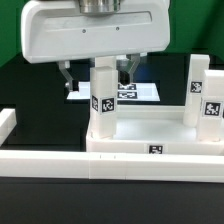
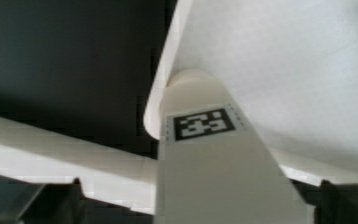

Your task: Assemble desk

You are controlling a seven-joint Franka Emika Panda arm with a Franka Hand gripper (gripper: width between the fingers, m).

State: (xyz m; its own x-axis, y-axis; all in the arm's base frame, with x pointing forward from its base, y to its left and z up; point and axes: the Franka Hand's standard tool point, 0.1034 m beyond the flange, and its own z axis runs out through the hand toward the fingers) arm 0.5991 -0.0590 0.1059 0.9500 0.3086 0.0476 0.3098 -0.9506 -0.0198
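Black table, white border rail (image 1: pixel 60 160) in front: tabletop (image 1: pixel 150 130) lies just behind it with legs (image 1: pixel 103 95) upright; gripper (image 1: pixel 97 72) spread wide astride near leg, holding nothing; parts look light, rigid, slick — grasp flat post faces.

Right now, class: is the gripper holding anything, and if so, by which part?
Nothing is held. The gripper stands open above the upright leg on the tabletop, its fingers apart from the leg.
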